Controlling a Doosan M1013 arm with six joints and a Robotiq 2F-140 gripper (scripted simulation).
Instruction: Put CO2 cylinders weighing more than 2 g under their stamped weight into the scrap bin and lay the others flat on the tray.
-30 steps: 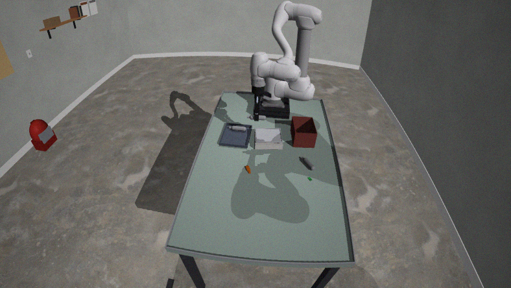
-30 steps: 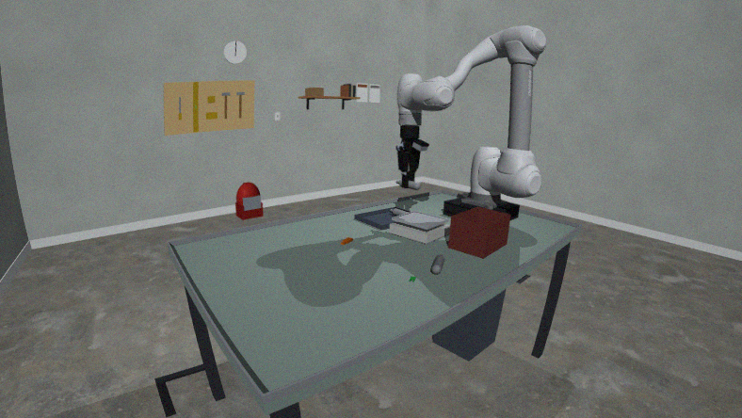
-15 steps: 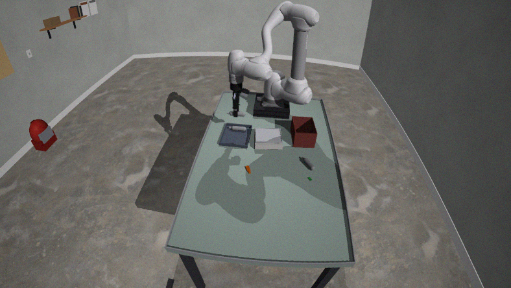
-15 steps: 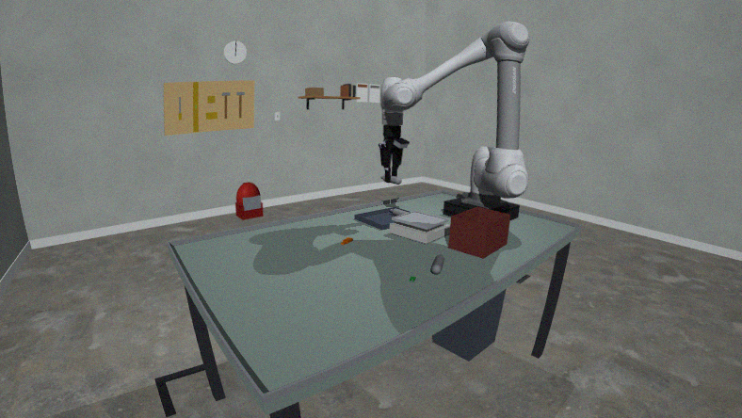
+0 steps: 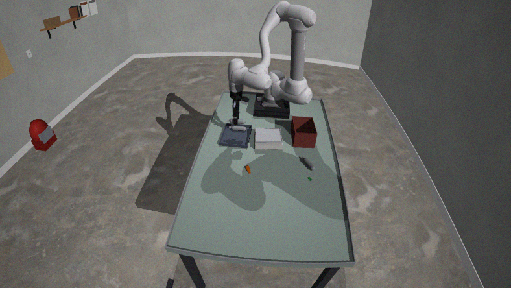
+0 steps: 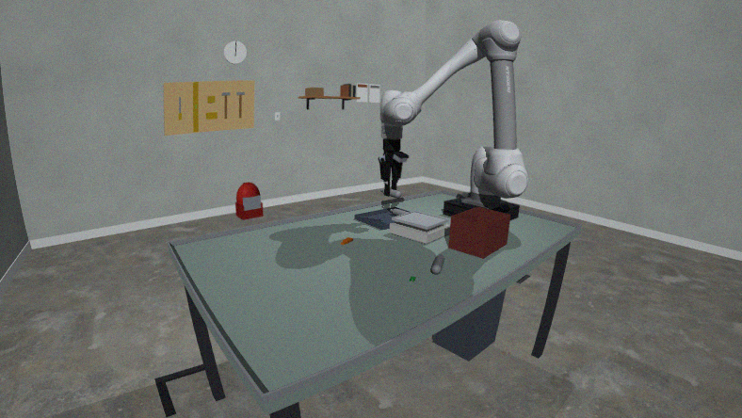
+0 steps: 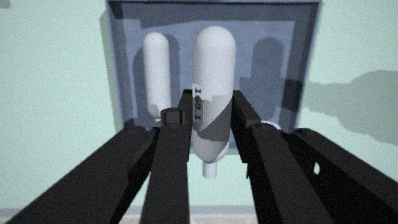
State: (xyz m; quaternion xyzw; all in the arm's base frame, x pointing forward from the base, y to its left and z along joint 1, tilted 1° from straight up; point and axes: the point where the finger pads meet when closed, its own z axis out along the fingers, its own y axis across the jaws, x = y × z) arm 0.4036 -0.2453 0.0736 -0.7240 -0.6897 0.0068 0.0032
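My gripper (image 7: 211, 105) is shut on a white CO2 cylinder (image 7: 212, 95) with dark digits stamped on its side. It holds the cylinder level, a little above the blue-grey tray. A second white cylinder (image 7: 156, 75) lies flat on the tray's floor, to the left of the held one. In the top view the gripper (image 5: 235, 119) hangs over the far end of the tray (image 5: 235, 135). A third, grey cylinder (image 5: 307, 162) lies on the table in front of the red scrap bin (image 5: 303, 131). The white scale (image 5: 268, 138) stands between tray and bin with nothing on it.
A small orange object (image 5: 247, 168) and a small green object (image 5: 309, 178) lie on the table. The arm's black base (image 5: 272, 109) stands behind the scale. The table has a raised rim.
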